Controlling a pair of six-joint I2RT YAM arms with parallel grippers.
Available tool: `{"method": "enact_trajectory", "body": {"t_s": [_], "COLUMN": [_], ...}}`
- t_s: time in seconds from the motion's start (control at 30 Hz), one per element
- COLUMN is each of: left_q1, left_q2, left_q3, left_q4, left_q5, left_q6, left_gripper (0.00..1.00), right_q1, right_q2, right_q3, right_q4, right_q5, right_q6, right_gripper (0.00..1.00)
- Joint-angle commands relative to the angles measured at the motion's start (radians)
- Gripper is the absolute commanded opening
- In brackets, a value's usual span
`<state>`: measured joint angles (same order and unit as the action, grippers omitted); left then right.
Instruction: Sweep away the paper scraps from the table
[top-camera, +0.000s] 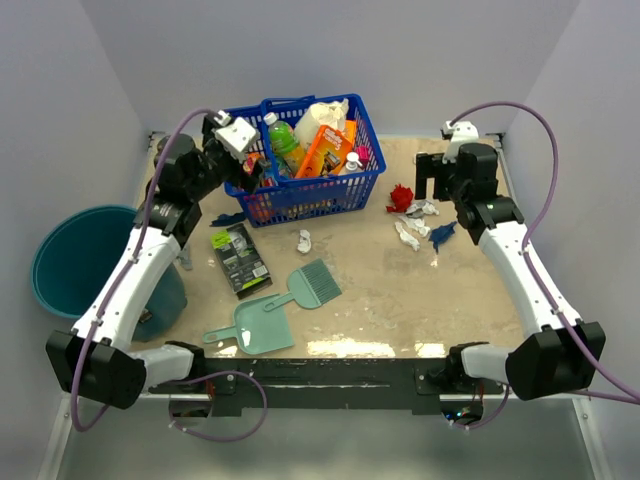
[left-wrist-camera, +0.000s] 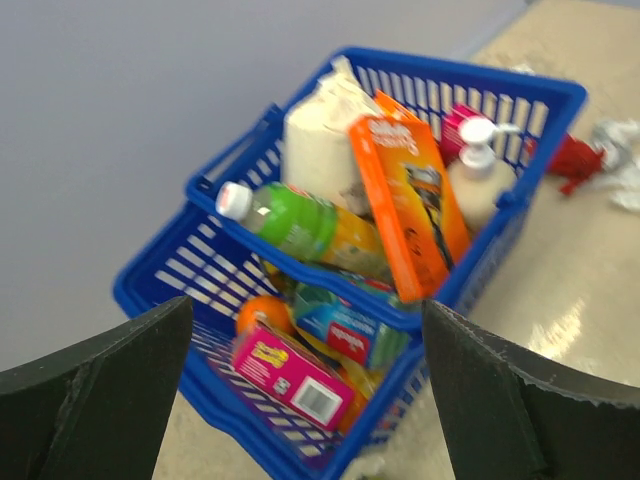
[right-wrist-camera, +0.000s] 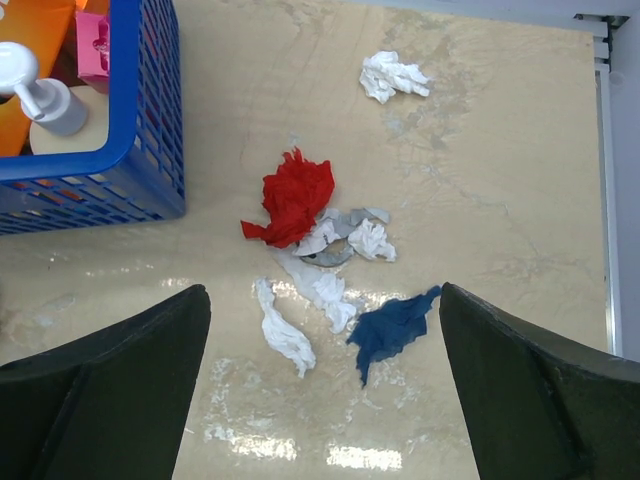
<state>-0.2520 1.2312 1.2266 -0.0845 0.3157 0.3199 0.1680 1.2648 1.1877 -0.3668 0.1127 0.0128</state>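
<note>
The paper scraps lie on the beige table (top-camera: 400, 295). A red wad (top-camera: 400, 194), white shreds (top-camera: 408, 236) and a dark blue scrap (top-camera: 441, 233) cluster at the right. A white wad (top-camera: 304, 239) lies mid-table and a blue scrap (top-camera: 228, 218) lies left of the basket. The right wrist view shows the red wad (right-wrist-camera: 295, 195), a grey-white bunch (right-wrist-camera: 345, 230), the blue scrap (right-wrist-camera: 392, 328) and a white wad (right-wrist-camera: 392, 76). My right gripper (top-camera: 432, 177) (right-wrist-camera: 325, 300) hangs open and empty above the cluster. My left gripper (top-camera: 250, 172) (left-wrist-camera: 305, 320) is open and empty over the basket's left end.
A blue basket (top-camera: 372, 172) (left-wrist-camera: 250, 430) full of groceries stands at the back. A mint-green dustpan (top-camera: 262, 327) and brush (top-camera: 312, 283) lie near the front. A black-and-green packet (top-camera: 240, 260) lies at the left. A teal bucket (top-camera: 70, 260) stands beside the table's left edge.
</note>
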Motion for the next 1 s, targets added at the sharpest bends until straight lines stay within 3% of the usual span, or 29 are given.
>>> {"method": "enact_trajectory", "body": {"t_s": [0.0, 0.17, 0.27, 0.33, 0.4, 0.53, 0.83, 0.97], "left_q1": [-0.015, -0.016, -0.026, -0.029, -0.029, -0.033, -0.043, -0.046], "left_q2": [-0.078, -0.133, -0.139, -0.136, -0.148, -0.160, -0.240, -0.242], "left_q3": [-0.025, -0.081, -0.107, -0.114, -0.153, -0.200, -0.295, -0.299], "left_q4": [-0.170, -0.241, -0.303, -0.345, -0.368, -0.402, -0.480, -0.570], "left_q5": [0.169, 0.210, 0.217, 0.253, 0.258, 0.232, 0.244, 0.260], "left_q6": [0.097, 0.108, 0.085, 0.097, 0.097, 0.090, 0.131, 0.228], "left_gripper": [1.00, 1.00, 1.00, 1.00, 1.00, 1.00, 1.00, 1.00], "right_q1": [-0.002, -0.001, 0.030, 0.105, 0.187, 0.281, 0.429, 0.495], "right_q2": [-0.027, -0.035, -0.009, -0.002, 0.002, 0.047, 0.179, 0.222], "right_q3": [-0.010, 0.003, 0.015, -0.006, -0.023, -0.034, -0.046, -0.066], "right_q4": [0.035, -0.084, -0.181, -0.220, -0.272, -0.355, -0.394, -0.385], "right_q5": [-0.047, -0.434, -0.545, -0.553, -0.551, -0.547, -0.527, -0.512], "right_q6": [-0.077, -0.384, -0.491, -0.595, -0.690, -0.917, -1.092, -1.163], "right_gripper": [0.98, 0.98, 0.98, 0.96, 0.86, 0.76, 0.46, 0.41]}}
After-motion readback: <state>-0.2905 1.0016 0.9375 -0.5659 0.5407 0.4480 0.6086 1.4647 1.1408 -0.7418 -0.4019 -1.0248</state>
